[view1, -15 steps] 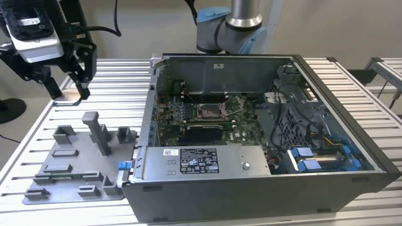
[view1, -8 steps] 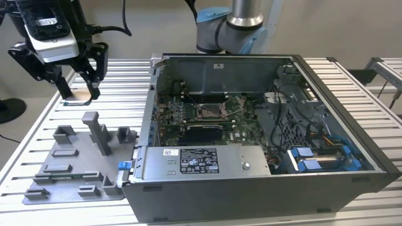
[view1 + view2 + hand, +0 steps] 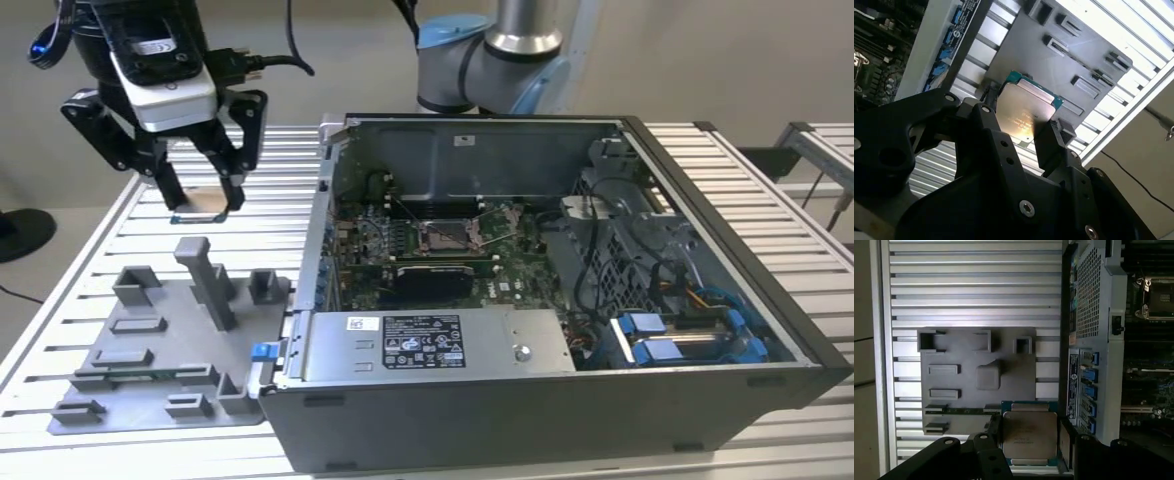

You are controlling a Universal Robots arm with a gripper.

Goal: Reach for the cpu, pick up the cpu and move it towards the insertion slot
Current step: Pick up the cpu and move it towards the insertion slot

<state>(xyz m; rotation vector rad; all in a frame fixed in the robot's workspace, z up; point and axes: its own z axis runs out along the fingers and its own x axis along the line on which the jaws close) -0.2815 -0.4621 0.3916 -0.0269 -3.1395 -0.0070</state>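
One arm raised above fixture tray (image 3: 147, 380), jaws clamping cpu (image 3: 1029, 435).

1. A slatted silver aluminium counter (image 3: 80, 330) carries everything in view.
2. A flat grey plastic fixture tray (image 3: 147, 385), with raised blocks and rectangular recesses, lies on the counter at the exterior view's left; it also shows in the first wrist view (image 3: 979, 367).
3. A large dark grey open computer case (image 3: 561, 400) sits just beside the tray, on the exterior view's right.
4. Inside the case, blue plastic drive brackets (image 3: 681, 335) sit near its right-hand corner.
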